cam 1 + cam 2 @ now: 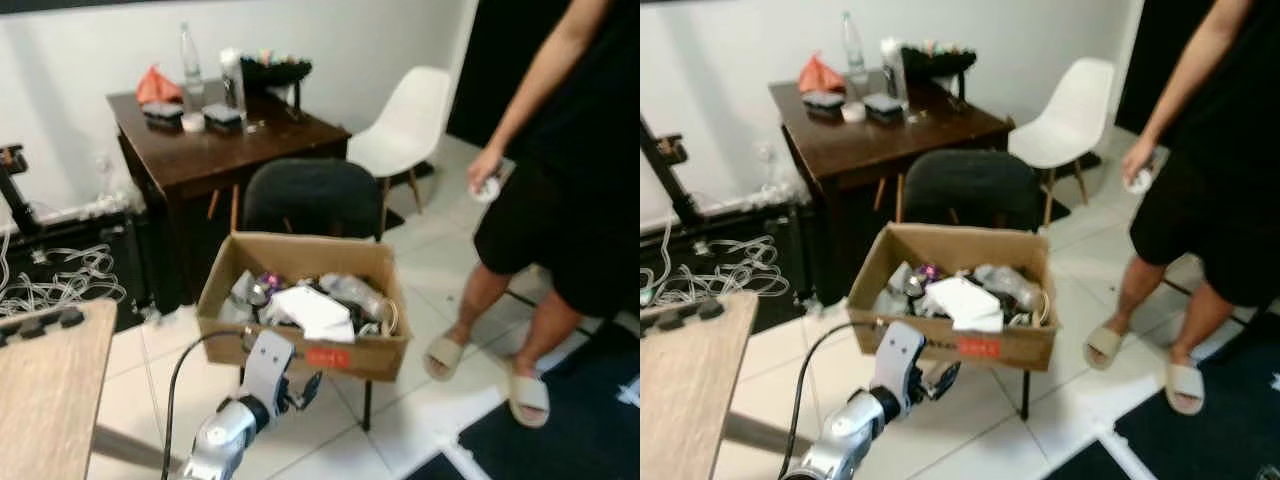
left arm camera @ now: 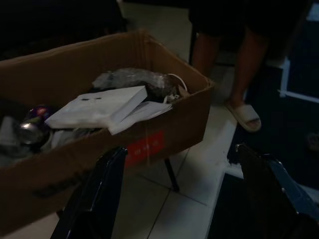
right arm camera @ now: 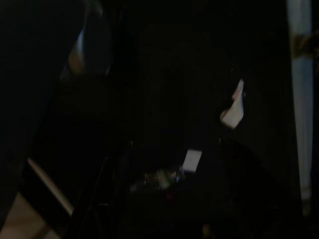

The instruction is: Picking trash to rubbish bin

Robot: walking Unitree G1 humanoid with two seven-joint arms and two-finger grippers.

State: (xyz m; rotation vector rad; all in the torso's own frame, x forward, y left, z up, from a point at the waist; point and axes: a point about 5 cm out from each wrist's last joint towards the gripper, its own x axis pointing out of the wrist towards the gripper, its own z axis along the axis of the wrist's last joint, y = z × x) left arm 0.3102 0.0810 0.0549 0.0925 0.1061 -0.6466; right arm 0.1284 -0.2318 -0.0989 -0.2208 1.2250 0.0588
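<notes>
An open cardboard box [image 1: 300,345] rests on a black chair [image 1: 312,196]. It holds trash: white paper [image 1: 312,310], a crumpled clear plastic bag [image 2: 130,79] and a shiny can [image 2: 31,130]. My left gripper [image 1: 303,388] hangs low in front of the box's front wall, just under its red label [image 2: 144,147]. Its two black fingers [image 2: 102,194] stand wide apart and open, with nothing between them. The right wrist view is very dark; a faint bottle shape [image 3: 160,177] and white scraps [image 3: 233,109] can be made out.
A person [image 1: 560,190] in sandals stands at the right, with something white in one hand [image 1: 487,186]. Behind the box are a dark wooden table [image 1: 215,140] with bottles and a white chair [image 1: 408,125]. A light wooden tabletop [image 1: 45,385] is at front left, cables [image 1: 60,275] at left, a dark mat [image 1: 560,430] at front right.
</notes>
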